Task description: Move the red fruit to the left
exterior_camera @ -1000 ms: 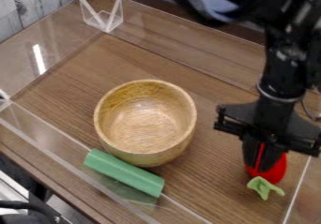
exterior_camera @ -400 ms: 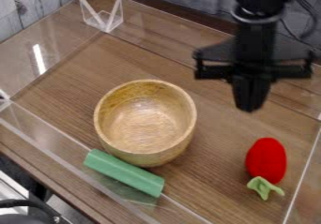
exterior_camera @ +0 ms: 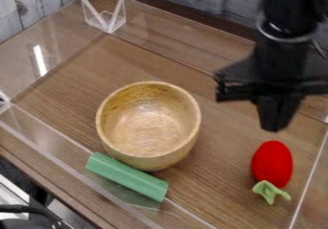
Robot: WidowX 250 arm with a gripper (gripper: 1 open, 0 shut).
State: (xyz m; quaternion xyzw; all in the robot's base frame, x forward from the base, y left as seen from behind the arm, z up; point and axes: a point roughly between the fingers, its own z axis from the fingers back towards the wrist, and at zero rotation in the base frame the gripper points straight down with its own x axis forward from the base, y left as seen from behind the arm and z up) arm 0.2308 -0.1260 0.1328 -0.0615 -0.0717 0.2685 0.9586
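The red fruit (exterior_camera: 270, 162) lies on the wooden table at the front right, its light green stem (exterior_camera: 270, 191) pointing toward the front edge. My black gripper (exterior_camera: 275, 118) hangs point-down just above and slightly behind the fruit, not touching it. Its fingers are pressed together into one dark tip, and nothing is held between them.
A round wooden bowl (exterior_camera: 150, 125) stands left of the fruit, in the middle of the table. A long green block (exterior_camera: 127, 177) lies in front of the bowl. Clear acrylic walls (exterior_camera: 38, 137) ring the table, and a small clear stand (exterior_camera: 105, 15) sits at the back left.
A second ago the gripper was down over the red fruit. It has since risen without it and rolled about its axis; the fruit stays on the table.
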